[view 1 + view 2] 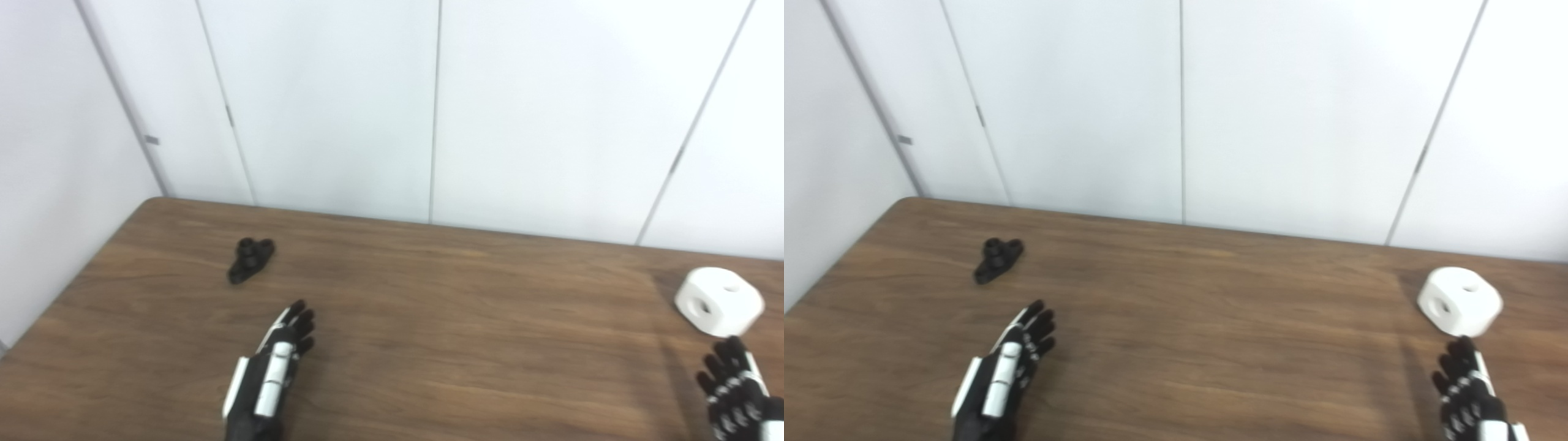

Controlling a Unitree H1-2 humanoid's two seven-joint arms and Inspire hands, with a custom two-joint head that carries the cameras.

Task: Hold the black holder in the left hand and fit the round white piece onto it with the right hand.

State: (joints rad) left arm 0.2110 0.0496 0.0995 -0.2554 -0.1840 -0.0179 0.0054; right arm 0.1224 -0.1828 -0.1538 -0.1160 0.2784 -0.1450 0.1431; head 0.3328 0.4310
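The small black holder (250, 259) lies on the wooden table (429, 318) toward the far left. My left hand (272, 364) rests low over the table a short way in front of it, fingers stretched out and holding nothing. The round white piece (719, 301), with holes in its faces, sits at the far right of the table. Just in front of it is my right hand (735, 383), fingers extended and apart, with its fingertips (1461, 349) close to the piece but not touching it.
White wall panels (429, 110) rise straight behind the table's back edge. The table's left edge (79, 275) runs diagonally beside another white wall. Bare wood spans the stretch between the two hands.
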